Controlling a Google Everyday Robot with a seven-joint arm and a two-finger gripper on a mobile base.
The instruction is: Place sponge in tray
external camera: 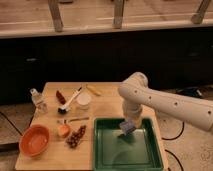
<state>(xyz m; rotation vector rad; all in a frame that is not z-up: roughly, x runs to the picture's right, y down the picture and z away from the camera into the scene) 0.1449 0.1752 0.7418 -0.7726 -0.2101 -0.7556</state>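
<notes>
Camera view: the gripper [129, 122] hangs over the far end of the tray [98, 150], clenched on the sponge [125, 129]. The sponge sits tilted at the fingertips, inside the rim. The tray floor lies straight below, so I judge only a short drop is needed.

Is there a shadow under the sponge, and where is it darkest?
Camera view: yes, a dark shadow lies on the tray floor just below the sponge, which the claw holds above it. Camera view: the band behind the table is darkest.
</notes>
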